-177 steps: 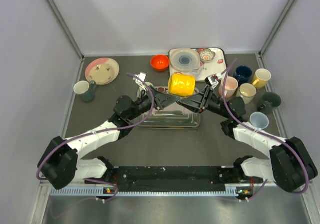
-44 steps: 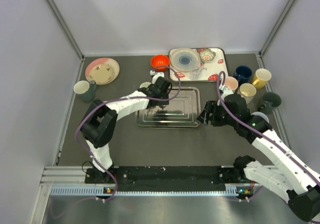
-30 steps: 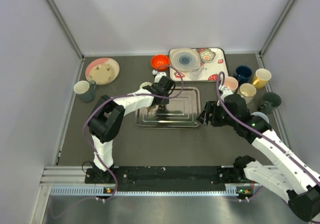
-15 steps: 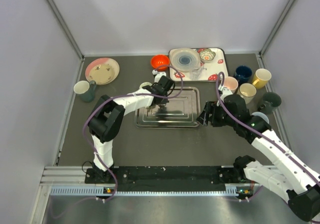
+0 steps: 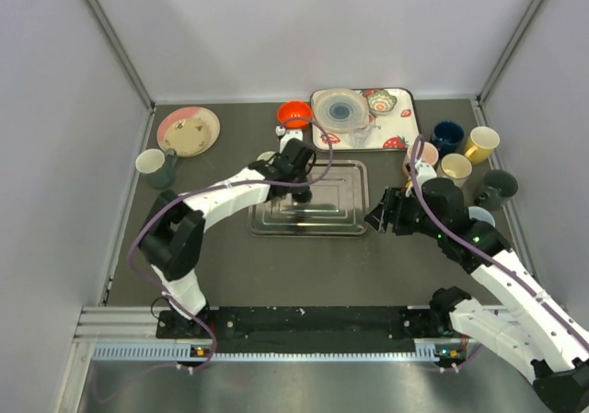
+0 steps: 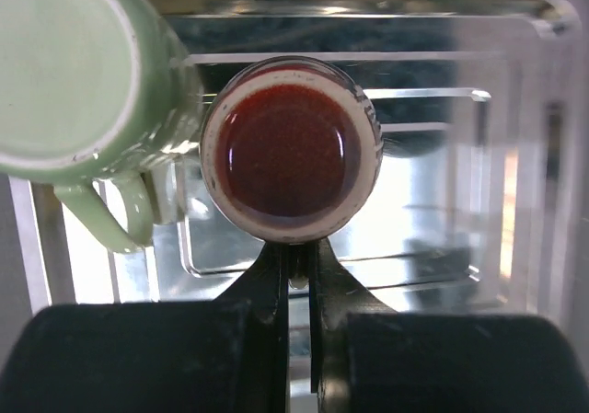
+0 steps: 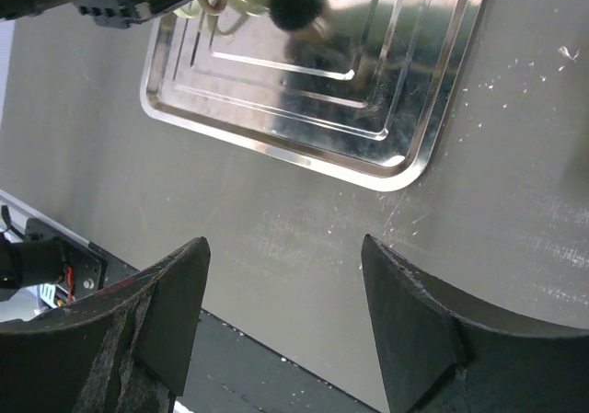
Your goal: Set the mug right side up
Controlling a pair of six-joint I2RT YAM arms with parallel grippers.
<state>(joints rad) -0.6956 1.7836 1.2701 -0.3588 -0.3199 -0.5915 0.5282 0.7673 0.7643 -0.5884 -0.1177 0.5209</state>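
**Pinching the dark red mug on the tray**

Got the left gripper (image 6: 299, 255) squeezed down narrow, clamped on a thin pale bit at the edge of the dark red mug (image 6: 290, 146). Showing a cream ring around a glossy red circle to the wrist cam, can't tell if that's mouth or base. Sitting on the left half of the metal tray (image 5: 331, 222), right up against a pale green mug (image 6: 64, 63) lying bottom-up. Over on the right: right gripper (image 7: 283, 247) spread wide, holding nothing, hovering above the table (image 5: 230, 266) just off the tray's near right corner.
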